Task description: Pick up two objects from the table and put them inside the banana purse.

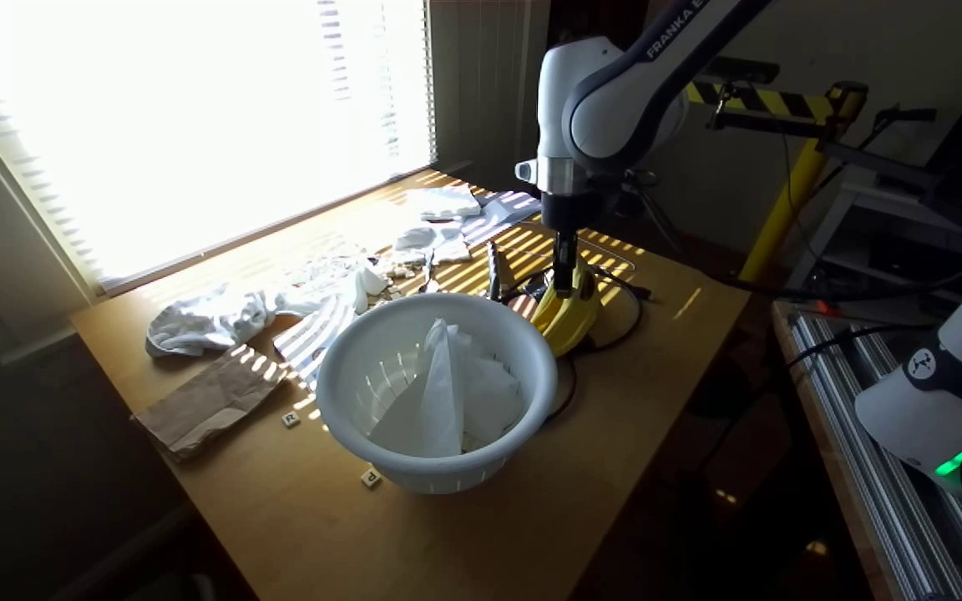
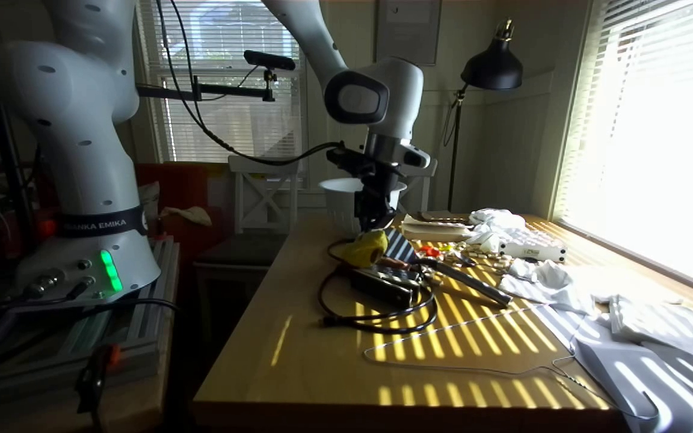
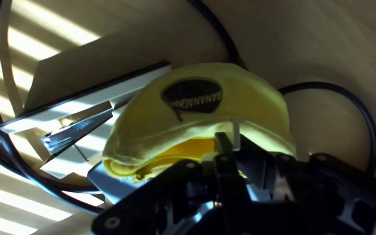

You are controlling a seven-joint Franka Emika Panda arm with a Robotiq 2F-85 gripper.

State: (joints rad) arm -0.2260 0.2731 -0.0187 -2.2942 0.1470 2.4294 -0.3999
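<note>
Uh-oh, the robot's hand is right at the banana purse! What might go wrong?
The small pale piece that seems pinched between the jaws might slip and miss the banana purse. The jaws are right at its opening, so they could catch the edge and drag it. Then it might snag the black cable beside it.

the table (image 1: 514,542) is light-brown wood, crossed by bars of sunlight. a pale round bowl (image 1: 448,477) stands upright on it. a letter tile (image 1: 371,477) lies near the bowl, another tile (image 1: 290,420) between the bowl and folded brown paper (image 1: 210,401); crumpled white cloth (image 1: 205,323) lies near the paper. in an exterior view, a looped black cable (image 2: 391,330), a bent wire (image 2: 473,368) and a grey sheet (image 2: 623,373) rest on the surface. the banana purse (image 1: 569,324) lies near the bowl; whether it touches the table directly cannot be determined.
</note>
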